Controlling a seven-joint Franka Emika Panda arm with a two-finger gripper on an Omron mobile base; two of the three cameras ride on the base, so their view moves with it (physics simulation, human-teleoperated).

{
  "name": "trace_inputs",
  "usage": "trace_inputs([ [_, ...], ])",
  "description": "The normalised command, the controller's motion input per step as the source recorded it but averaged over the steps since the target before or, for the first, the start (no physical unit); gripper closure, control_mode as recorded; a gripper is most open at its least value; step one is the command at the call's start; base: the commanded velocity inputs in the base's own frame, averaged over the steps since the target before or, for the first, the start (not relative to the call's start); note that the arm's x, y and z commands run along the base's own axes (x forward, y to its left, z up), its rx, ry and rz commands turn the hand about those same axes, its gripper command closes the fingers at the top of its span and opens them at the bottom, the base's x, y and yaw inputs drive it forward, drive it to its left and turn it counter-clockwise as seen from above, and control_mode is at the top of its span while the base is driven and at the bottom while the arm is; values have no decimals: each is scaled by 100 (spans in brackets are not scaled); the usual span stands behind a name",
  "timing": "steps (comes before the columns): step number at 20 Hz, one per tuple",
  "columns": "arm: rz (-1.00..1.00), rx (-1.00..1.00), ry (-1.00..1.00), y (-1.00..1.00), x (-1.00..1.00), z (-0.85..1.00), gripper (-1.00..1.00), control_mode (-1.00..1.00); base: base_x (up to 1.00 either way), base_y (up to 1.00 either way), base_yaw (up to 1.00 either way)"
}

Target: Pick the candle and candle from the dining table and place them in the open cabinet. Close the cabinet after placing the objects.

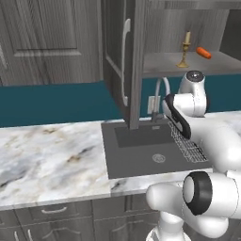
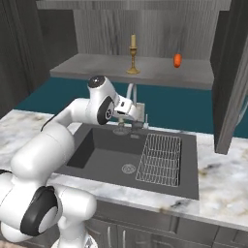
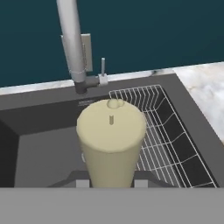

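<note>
Holding a cream candle (image 3: 111, 142) upright between its fingers, the gripper (image 3: 109, 183) hangs over the dark sink (image 3: 43, 148), jaws narrowed on the candle's body; its holder is hidden below the frame. In the hand view the faucet (image 3: 72, 43) rises at 11 o'clock from the candle, and the wire rack (image 3: 170, 140) lies in the basin at 3 o'clock.

In the left base view, the marble table (image 1: 47, 160) spreads at 9 o'clock of the sink (image 1: 136, 160). The open cabinet door (image 1: 120, 56) with its silver bar handle (image 1: 125, 61) stands edge-on above the sink's back edge. At 1 o'clock of the sink, the cabinet shelf (image 1: 160, 63) carries the brass-holder candle (image 1: 184, 51), upright, with a small orange carrot (image 1: 204, 52) just beside it at its 3 o'clock. The arm's wrist (image 1: 188, 101) hangs under the shelf, above the rack (image 1: 188, 146).

In the right base view, the arm (image 2: 72, 121) reaches from 8 o'clock toward the faucet (image 2: 130, 92); the gripper itself sits low beside the faucet base, its hold hard to make out there. The shelf (image 2: 97, 65) is at 12 o'clock, the candle (image 2: 133, 54) standing on it and the carrot (image 2: 177, 60) apart at its 3 o'clock. The other door (image 2: 232, 72) hangs open at 3 o'clock, over the table (image 2: 223, 184).
</note>
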Motion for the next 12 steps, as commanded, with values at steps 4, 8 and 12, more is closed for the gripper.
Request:
trace_inputs([
  [4,0,0,0,0,0,0,100,100,22,9,-1],
  [8,0,0,0,0,0,0,100,100,59,11,-7],
  [12,0,0,0,0,0,0,100,100,63,-1,-1],
])
